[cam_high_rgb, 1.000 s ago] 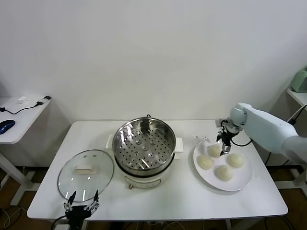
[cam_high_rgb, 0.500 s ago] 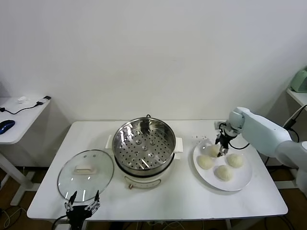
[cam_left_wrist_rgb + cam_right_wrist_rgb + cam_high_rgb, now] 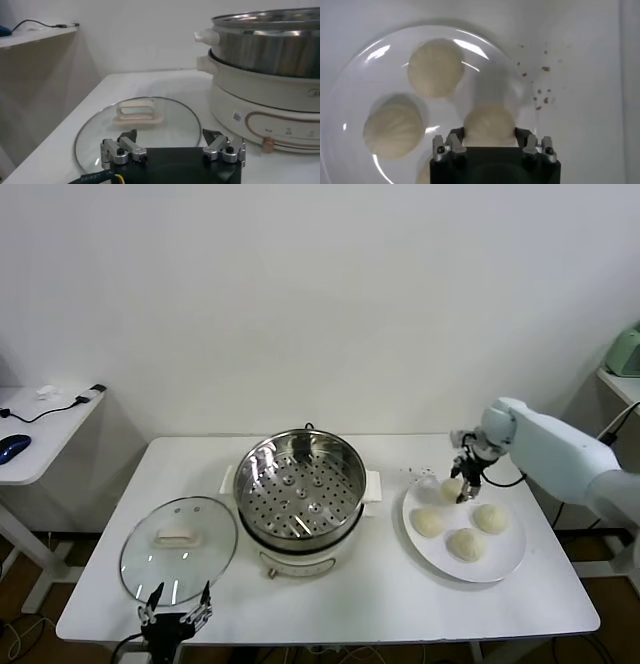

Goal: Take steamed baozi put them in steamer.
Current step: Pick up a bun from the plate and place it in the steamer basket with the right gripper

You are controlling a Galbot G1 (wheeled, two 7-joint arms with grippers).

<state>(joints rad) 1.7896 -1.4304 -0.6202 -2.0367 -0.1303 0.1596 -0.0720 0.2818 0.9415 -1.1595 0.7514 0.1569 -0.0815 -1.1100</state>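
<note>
The steamer point(image 3: 305, 489) stands mid-table, its perforated tray bare; its wall fills the upper right of the left wrist view point(image 3: 270, 50). A white plate point(image 3: 505, 559) to its right holds three baozi point(image 3: 466, 543). My right gripper point(image 3: 466, 481) is shut on a fourth baozi point(image 3: 451, 488), held just above the plate's far edge. In the right wrist view this baozi point(image 3: 489, 122) sits between the jaws of my right gripper point(image 3: 489, 134), with other buns point(image 3: 436, 67) on the plate point(image 3: 370, 75) below. My left gripper point(image 3: 175, 616) is open and empty at the table's front left edge.
A round glass lid point(image 3: 178, 549) lies flat left of the steamer, just beyond my left gripper point(image 3: 170, 142). Dark crumbs point(image 3: 415, 472) dot the table between steamer and plate. A side table point(image 3: 40, 434) with a mouse stands far left.
My right gripper has risen slightly with the far baozi in its jaws; the bun now sits higher over the plate's rim. The left arm has not moved.
</note>
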